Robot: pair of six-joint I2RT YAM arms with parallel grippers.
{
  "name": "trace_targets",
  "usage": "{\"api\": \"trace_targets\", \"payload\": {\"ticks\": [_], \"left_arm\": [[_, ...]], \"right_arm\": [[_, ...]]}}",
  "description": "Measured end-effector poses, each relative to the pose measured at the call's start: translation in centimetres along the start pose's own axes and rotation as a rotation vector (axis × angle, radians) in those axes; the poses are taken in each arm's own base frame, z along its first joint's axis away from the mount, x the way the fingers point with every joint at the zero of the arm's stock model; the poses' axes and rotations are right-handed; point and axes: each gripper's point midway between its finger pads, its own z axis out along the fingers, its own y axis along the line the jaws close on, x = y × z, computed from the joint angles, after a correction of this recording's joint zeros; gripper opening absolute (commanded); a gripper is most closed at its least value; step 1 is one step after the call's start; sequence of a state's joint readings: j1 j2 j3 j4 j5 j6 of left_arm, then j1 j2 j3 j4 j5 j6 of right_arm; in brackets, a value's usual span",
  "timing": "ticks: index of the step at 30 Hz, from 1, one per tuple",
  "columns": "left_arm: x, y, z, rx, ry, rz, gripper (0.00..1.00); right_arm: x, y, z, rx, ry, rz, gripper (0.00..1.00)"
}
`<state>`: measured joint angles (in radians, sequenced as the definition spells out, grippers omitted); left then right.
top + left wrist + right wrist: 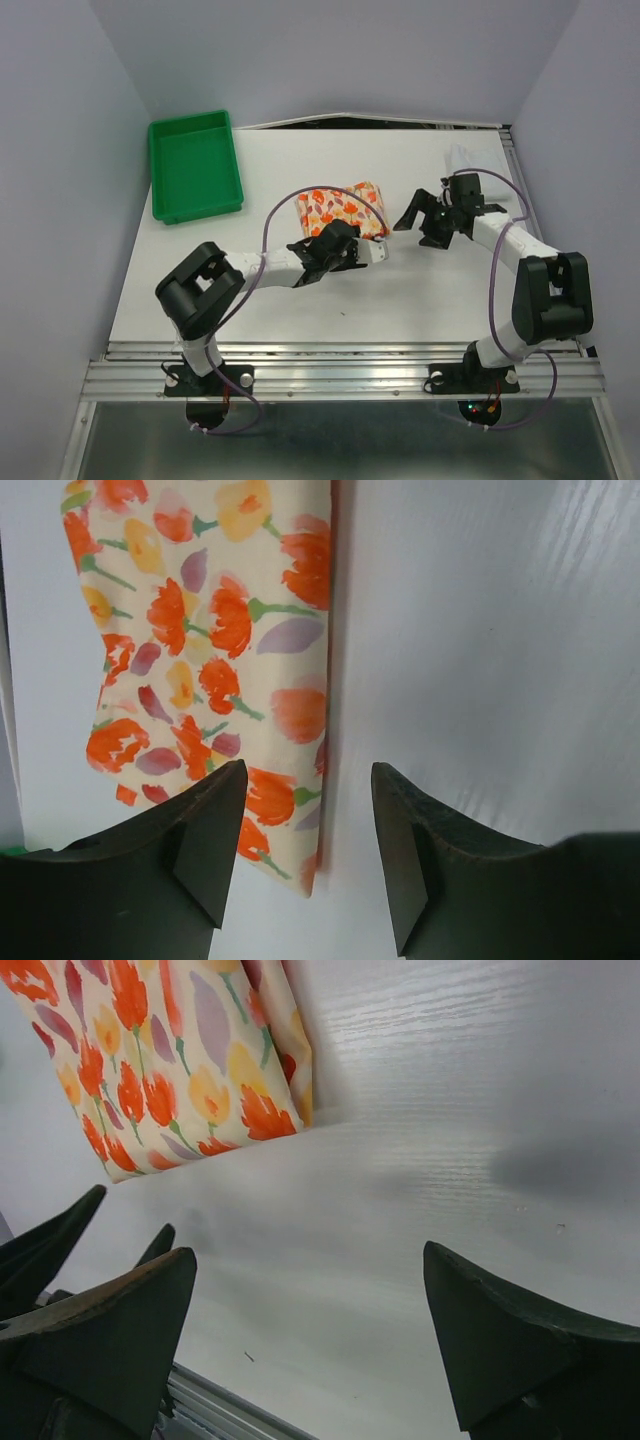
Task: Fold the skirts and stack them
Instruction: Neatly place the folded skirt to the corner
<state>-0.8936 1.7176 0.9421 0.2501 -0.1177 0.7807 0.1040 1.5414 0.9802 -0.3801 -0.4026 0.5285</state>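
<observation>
Left gripper (310,780): fingers parted to a moderate gap, nothing between them, nothing held. It hovers at the near left corner of the floral skirt (340,208); from the wrist view one finger sits over the printed cloth and the other over bare table (300,290), with the skirt's near edge running up between them. I cannot tell whether the tips touch the cloth. Right gripper (308,1260): spread wide and empty, over bare table just to the right of the floral skirt, its fingers pointing toward that skirt's right edge but apart from it. The floral skirt lies flat as a compact folded rectangle near the table's middle. From overhead its near edge is covered by the left wrist, and both wrist views cut the cloth off at the frame top. Dark pointed shapes at the lower left of the right wrist view are the left gripper's fingers. Beyond and to the right of the floral skirt, behind the right arm, there is a faint rumpled form that looks like the white skirt (461,157); it barely separates from the white table and its outline and fold state are unreadable. A green tray (195,165) sits well to the far left of the floral skirt.
</observation>
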Motion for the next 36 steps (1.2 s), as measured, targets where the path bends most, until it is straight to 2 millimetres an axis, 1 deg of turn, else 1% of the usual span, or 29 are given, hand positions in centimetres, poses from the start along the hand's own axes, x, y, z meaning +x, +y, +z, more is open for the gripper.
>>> {"api": "trace_targets", "payload": {"ticks": [3, 5, 7, 8, 9, 14, 15, 16, 17, 20, 22, 23, 29, 31, 36], "left_arm": [[0.1, -0.9, 1.3, 0.018, 0.019, 0.020, 0.62], [-0.1, -1.0, 2.0, 0.021, 0.025, 0.028, 0.61], [-0.2, -1.0, 2.8, 0.022, 0.032, 0.035, 0.58], [-0.3, -0.9, 3.1, 0.020, 0.034, 0.037, 0.55], [-0.2, -0.9, 3.4, 0.017, 0.041, 0.039, 0.49], [0.6, -1.2, 4.6, 0.011, 0.074, 0.043, 0.33], [0.6, -1.3, 4.6, 0.012, 0.077, 0.043, 0.32], [0.7, -1.3, 4.8, 0.012, 0.080, 0.042, 0.27], [0.7, -1.2, 4.9, 0.011, 0.081, 0.041, 0.26], [0.3, -0.9, 4.9, 0.008, 0.076, 0.028, 0.14], [0.0, -0.6, 5.0, 0.008, 0.066, 0.012, 0.02], [-0.1, -0.5, 5.0, 0.008, 0.062, 0.006, 0.00], [-0.1, -0.4, 5.1, 0.039, 0.042, -0.027, 0.00], [-0.1, -0.4, 5.0, 0.057, 0.034, -0.038, 0.00], [-0.7, 0.1, 4.5, 0.080, -0.002, -0.077, 0.00]], "right_arm": [[-0.2, 0.6, 0.0, -0.028, -0.005, 0.005, 1.00], [-0.4, 0.8, 0.0, -0.042, -0.004, 0.019, 1.00], [-0.4, 0.9, 0.0, -0.052, -0.002, 0.032, 1.00], [-0.4, 0.9, 0.0, -0.057, 0.000, 0.039, 1.00], [-0.5, 0.9, 0.1, -0.061, 0.001, 0.044, 1.00], [-0.1, 1.0, 0.8, -0.086, 0.035, 0.076, 1.00], [-0.1, 0.9, 0.9, -0.088, 0.041, 0.079, 1.00], [0.1, 0.9, 1.2, -0.091, 0.049, 0.084, 1.00], [0.2, 0.8, 1.5, -0.096, 0.058, 0.090, 1.00], [0.4, 0.7, 2.1, -0.108, 0.068, 0.098, 1.00], [0.7, 0.6, 2.3, -0.121, 0.071, 0.104, 1.00], [0.8, 0.7, 2.4, -0.130, 0.069, 0.108, 1.00], [0.4, 1.0, 3.3, -0.185, 0.034, 0.128, 1.00], [0.0, 1.2, 3.8, -0.200, 0.020, 0.136, 1.00], [-0.7, 1.7, 4.9, -0.232, -0.009, 0.158, 1.00]]}}
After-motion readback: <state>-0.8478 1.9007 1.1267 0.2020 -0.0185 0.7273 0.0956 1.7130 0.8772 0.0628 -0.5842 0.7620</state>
